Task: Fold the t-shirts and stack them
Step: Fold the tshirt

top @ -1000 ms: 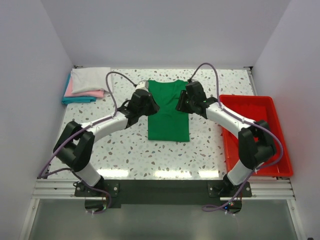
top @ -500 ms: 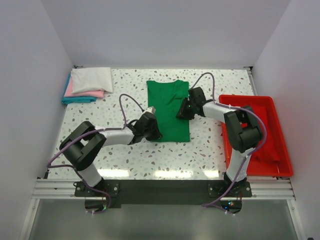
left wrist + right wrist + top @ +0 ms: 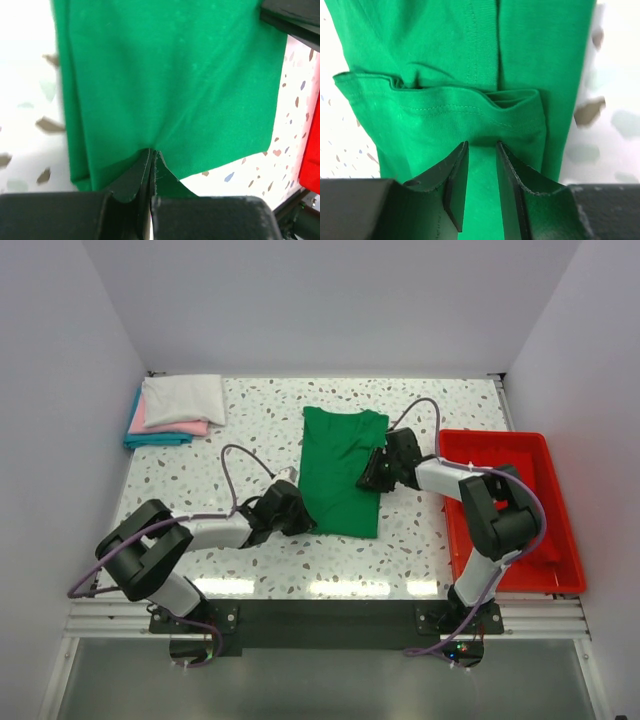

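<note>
top: overhead, whole table (image 3: 250, 430) | wrists: close, share green t-shirt (image 3: 340, 472)

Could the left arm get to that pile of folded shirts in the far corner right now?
Probably not at once. Nothing stands between it and the folded pile, but the left tool is shut on the green shirt's near edge, so it would have to let go first.

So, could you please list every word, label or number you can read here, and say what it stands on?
There is none to read.
The green shirt is plain in all three views.
The folded shirts and the red tray show no print, label or number.
</note>
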Robot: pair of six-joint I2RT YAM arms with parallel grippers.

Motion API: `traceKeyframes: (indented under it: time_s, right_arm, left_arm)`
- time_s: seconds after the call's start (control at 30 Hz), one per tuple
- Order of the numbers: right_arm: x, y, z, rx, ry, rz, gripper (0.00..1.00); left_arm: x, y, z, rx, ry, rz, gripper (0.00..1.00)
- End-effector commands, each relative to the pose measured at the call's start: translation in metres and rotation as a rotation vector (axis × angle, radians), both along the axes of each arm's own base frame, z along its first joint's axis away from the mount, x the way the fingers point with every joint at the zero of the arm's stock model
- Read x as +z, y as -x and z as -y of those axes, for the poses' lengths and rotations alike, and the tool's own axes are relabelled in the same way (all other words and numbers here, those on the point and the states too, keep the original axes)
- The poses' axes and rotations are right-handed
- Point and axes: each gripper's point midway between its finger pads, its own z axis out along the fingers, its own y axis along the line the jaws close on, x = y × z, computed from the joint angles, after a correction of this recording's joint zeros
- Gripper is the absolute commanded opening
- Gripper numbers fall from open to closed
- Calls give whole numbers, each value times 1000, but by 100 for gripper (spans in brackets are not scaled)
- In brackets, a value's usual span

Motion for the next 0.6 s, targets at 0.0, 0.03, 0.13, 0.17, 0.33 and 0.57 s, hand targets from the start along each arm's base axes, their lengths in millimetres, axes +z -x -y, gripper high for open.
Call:
traceKeyframes:
  time_s: [0.0, 0.03, 0.13, 0.17, 0.33, 0.57]
  right_arm:
    - [-9, 20, 17, 5, 64, -27, 34]
    - [-9, 23, 20, 14, 78, -25, 34]
    - [0, 29, 22, 50, 89, -6, 36]
    - [1, 32, 22, 64, 94, -11, 36]
    - [30, 32, 32, 100, 179, 39, 49]
    - [72, 65, 40, 94, 213, 88, 55]
  left_arm:
    - [-18, 30, -17, -5, -36, -70, 0]
    - [-18, 33, -17, -5, -30, -73, 0]
    - [-14, 42, -18, -10, -14, -70, 0]
    - [-8, 43, -19, -7, 1, -61, 0]
    - [14, 40, -23, 12, 32, 1, 6]
    - [49, 24, -47, 99, -26, 88, 33]
